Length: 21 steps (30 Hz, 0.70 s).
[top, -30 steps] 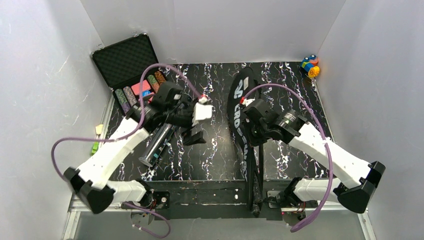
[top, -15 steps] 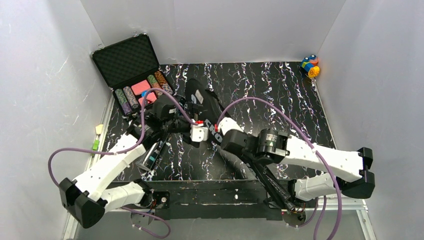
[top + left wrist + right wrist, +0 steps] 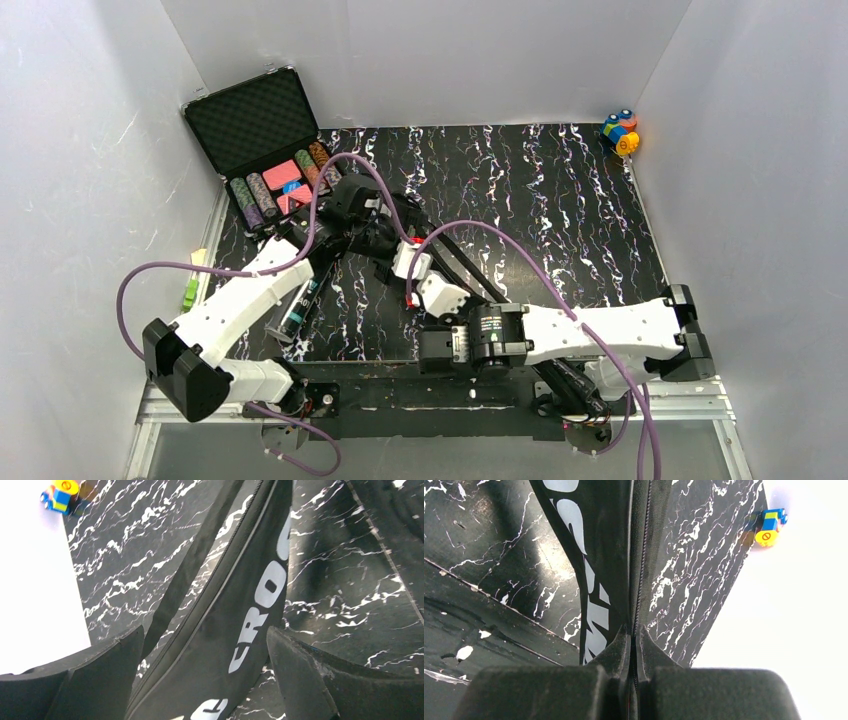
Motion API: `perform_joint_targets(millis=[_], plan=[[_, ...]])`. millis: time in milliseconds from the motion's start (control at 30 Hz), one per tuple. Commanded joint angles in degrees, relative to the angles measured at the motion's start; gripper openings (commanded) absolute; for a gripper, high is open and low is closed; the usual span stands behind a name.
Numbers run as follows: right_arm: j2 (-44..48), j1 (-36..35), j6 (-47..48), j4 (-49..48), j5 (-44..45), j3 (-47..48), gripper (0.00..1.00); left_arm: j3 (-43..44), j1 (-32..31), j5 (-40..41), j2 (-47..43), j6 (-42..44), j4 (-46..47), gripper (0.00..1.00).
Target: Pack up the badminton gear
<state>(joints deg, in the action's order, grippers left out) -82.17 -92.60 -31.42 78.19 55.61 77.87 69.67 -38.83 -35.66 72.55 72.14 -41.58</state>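
Note:
The black racket-shaped bag [image 3: 240,580] with white "CROSSWAY" lettering stands on its edge, slanting across the marbled black table. My right gripper [image 3: 634,642] is shut on the bag's zipper edge, low near the table's front. In the left wrist view the bag runs between the wide-apart fingers [image 3: 100,680] of my open left gripper [image 3: 207,675], and neither finger presses on it. A long dark tube [image 3: 303,298] lies on the table beside my left forearm, at the left.
An open black case of poker chips [image 3: 262,150] stands at the back left. Small colourful toy blocks [image 3: 620,132] sit in the back right corner. White walls enclose the table on three sides. My right arm stretches along the near edge.
My right arm has swung the bag from the centre right over to the left and nearer, and now lies along the front edge. The left gripper stayed open, now straddling the bag.

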Motion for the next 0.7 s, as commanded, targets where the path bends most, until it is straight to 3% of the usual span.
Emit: perform_joint_targets(millis=[0, 167, 300, 500, 667], plan=[[3.04, -3.15, -2.91, 0.74, 12.89, 5.48, 0.01, 2.63, -0.98, -2.11, 1.37, 1.52, -5.52, 0.93], [2.89, -6.51, -5.36, 1.86, 16.15, 5.89, 0.01, 9.18, -0.94, -3.18, 4.95, -6.41, -3.98, 0.96], [0.48, -8.62, -15.93, 11.95, 20.07, 8.2, 0.01, 17.88, -0.05, -7.33, 9.14, -9.83, -11.73, 0.98], [-1.22, -10.0, -18.36, 13.04, 23.41, 9.9, 0.01, 31.12, 0.91, -13.02, 18.37, 2.27, -37.86, 0.98], [-1.34, -10.31, -18.16, 13.1, 24.48, 10.57, 0.01, 34.78, 0.44, -14.05, 22.32, 10.11, -50.19, 0.98]])
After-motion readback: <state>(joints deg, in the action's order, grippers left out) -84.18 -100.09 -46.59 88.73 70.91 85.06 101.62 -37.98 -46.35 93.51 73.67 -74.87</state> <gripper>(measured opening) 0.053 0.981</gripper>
